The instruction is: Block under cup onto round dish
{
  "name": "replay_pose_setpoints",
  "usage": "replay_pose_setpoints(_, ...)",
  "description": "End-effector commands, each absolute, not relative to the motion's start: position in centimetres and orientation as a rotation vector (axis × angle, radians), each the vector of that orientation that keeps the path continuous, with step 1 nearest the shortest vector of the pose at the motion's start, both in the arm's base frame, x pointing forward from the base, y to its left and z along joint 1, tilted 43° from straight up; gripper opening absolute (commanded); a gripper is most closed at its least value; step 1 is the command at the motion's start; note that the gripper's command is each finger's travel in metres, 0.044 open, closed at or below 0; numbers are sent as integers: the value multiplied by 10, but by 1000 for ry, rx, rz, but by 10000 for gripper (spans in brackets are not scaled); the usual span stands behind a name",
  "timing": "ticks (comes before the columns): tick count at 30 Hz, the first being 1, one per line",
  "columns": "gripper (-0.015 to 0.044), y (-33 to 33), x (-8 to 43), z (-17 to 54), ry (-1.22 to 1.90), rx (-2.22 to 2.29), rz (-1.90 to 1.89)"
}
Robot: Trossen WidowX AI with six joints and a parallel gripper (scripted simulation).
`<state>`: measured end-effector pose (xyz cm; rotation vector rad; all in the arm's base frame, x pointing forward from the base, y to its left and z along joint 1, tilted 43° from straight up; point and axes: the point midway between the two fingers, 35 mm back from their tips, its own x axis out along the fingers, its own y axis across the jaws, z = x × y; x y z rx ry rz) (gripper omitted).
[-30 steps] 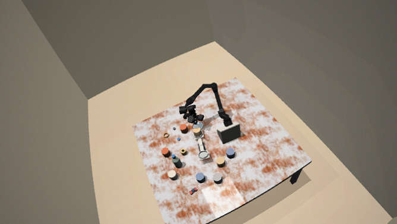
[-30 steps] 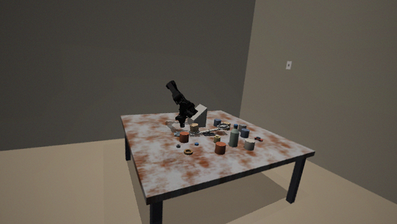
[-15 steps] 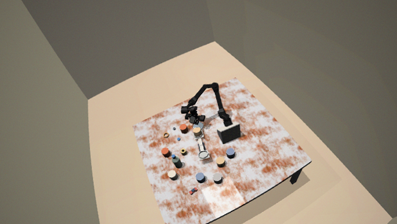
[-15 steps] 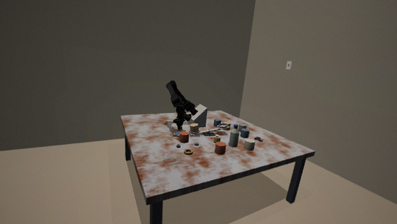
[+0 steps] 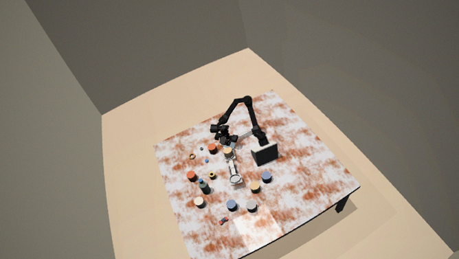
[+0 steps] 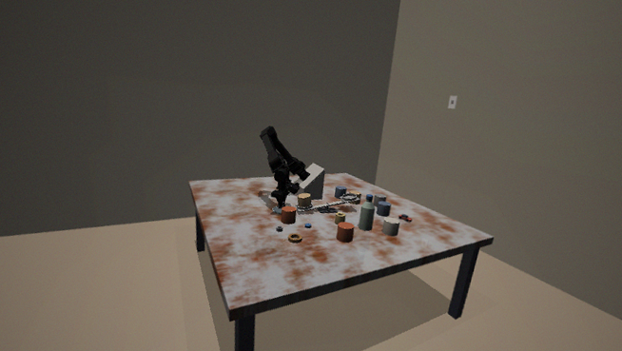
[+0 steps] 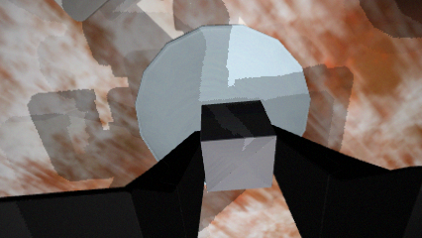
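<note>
The table (image 5: 307, 182), its top mottled white and rust, fills the lower centre of the top view and stands on dark legs over a tan floor. On it, right of centre, sits the grey base box (image 5: 265, 154), from which the black arm (image 5: 239, 103) rises toward the upper middle of the frame and folds back down to the left.

The balance (image 5: 232, 166) lies just left of the base box as a short pale beam running up and down the frame. A tan cup (image 5: 228, 153) stands on its upper end; the lower end shows only a bare pale ring (image 5: 234, 178). Around it stand many small cylinders in orange, blue, tan, cream and grey, plus a green bottle (image 5: 204, 187) toward the left.

In the wrist view the round dish (image 7: 198, 84), pale blue-grey, occupies the upper centre of the frame, resting on the mottled surface. The gripper (image 7: 239, 149) comes up from the bottom edge, its two black fingers clamped on the sides of the grey block (image 7: 240, 161). The block sits at the centre of the frame, overlapping the lower edge of the dish from this angle; whether it touches the dish cannot be told. Soft grey shadows of the arm fall across the dish and the table around it.

In the exterior view the gripper (image 6: 281, 197) hangs low near the table's far left part, just left of the tan cup (image 6: 304, 198).
</note>
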<state>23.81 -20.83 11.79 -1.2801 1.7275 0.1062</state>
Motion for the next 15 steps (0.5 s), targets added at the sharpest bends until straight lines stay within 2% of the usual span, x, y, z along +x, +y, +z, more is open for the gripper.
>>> replay_pose_setpoints(1, 0, -212, 236, 110, 1733, -1279, 123)
replay_pose_setpoints(7, 0, -217, 235, 104, 1734, -1279, 122)
replay_pose_setpoints(15, 210, -215, 238, 110, 1730, -1280, 108)
